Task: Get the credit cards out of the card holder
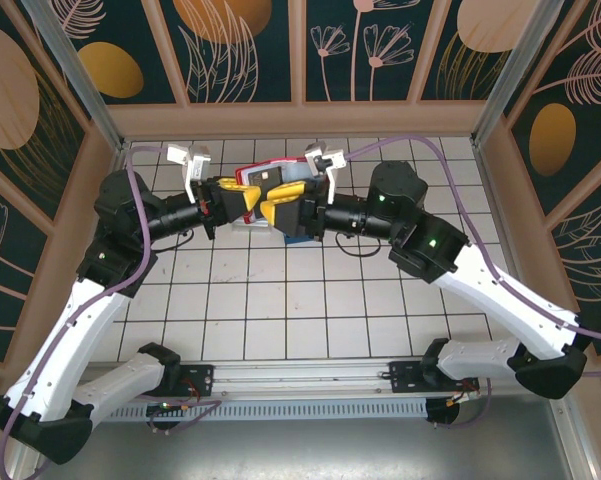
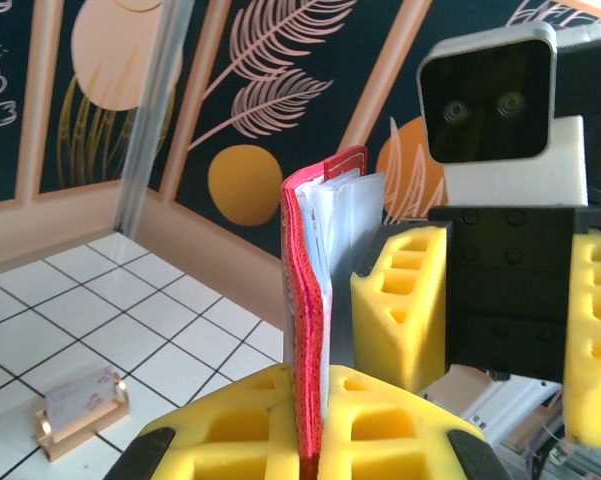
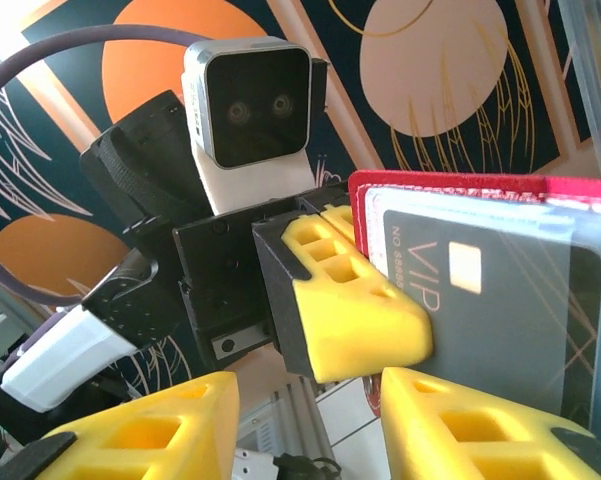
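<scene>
From their bases at 6 o'clock in the top view, the arms stretch over the tiled table (image 1: 280, 320) and meet near 12 o'clock. The left gripper (image 2: 313, 415) is clenched on one edge of the card holder (image 2: 302, 270). In the left wrist view the holder rises straight out from between the yellow pads, with its red cover toward 9 o'clock and its pale pockets fanning toward 3 o'clock. The right gripper (image 3: 310, 415) faces it with jaws apart and nothing between them. One of its fingers (image 2: 400, 300) stands just beside the pockets, at 3 o'clock of the holder; whether it touches I cannot tell. In the right wrist view a dark card (image 3: 500, 330) marked VIP sits inside a see-through pocket, within the red rim. On the tiles at 8 o'clock in the left wrist view lies a small copper-coloured stand (image 2: 80, 415). Beyond is the patterned wall (image 1: 240, 50).
</scene>
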{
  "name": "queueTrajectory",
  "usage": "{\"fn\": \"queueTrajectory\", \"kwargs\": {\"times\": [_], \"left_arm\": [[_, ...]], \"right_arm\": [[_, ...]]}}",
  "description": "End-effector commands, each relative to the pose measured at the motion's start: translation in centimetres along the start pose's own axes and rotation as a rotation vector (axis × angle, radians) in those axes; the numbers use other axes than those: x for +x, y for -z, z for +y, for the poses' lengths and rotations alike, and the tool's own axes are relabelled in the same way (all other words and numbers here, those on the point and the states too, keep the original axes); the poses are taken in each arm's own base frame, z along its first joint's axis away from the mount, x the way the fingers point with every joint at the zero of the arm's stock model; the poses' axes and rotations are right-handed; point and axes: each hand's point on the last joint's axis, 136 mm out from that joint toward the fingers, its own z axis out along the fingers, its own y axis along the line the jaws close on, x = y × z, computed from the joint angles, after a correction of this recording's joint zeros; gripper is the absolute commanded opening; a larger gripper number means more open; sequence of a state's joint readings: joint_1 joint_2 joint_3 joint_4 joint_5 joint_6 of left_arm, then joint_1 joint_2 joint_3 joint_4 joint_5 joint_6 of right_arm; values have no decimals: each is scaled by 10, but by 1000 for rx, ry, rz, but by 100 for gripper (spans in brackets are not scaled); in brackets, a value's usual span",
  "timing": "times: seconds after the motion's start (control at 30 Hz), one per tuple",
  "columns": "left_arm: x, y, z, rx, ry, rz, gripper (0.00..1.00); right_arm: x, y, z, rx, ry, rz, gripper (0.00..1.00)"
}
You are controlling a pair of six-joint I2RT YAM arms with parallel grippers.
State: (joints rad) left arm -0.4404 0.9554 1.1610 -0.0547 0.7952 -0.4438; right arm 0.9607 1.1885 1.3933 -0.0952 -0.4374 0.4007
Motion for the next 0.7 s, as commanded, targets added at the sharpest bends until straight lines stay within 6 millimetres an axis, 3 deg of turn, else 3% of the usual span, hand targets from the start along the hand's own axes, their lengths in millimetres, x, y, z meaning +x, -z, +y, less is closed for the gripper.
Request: {"fn": "queueTrajectory", "kwargs": {"times": [0.0,0.2,0.33,0.67], "left_arm": [[-8,3,-23,99,-40,-21,0],[-7,2,-27,140,-33,-11,0],[-8,3,-32,161,-42,-12,0],[-10,4,-37,179,-36,-11,0]], "right_arm": [[-23,13,14,-13,26,-42,41],[-28,27,-18,117,-34,-55,40],[-28,35,-29,134,-68,-49,39],[-23,34,-9,22,-59,14,39]]}}
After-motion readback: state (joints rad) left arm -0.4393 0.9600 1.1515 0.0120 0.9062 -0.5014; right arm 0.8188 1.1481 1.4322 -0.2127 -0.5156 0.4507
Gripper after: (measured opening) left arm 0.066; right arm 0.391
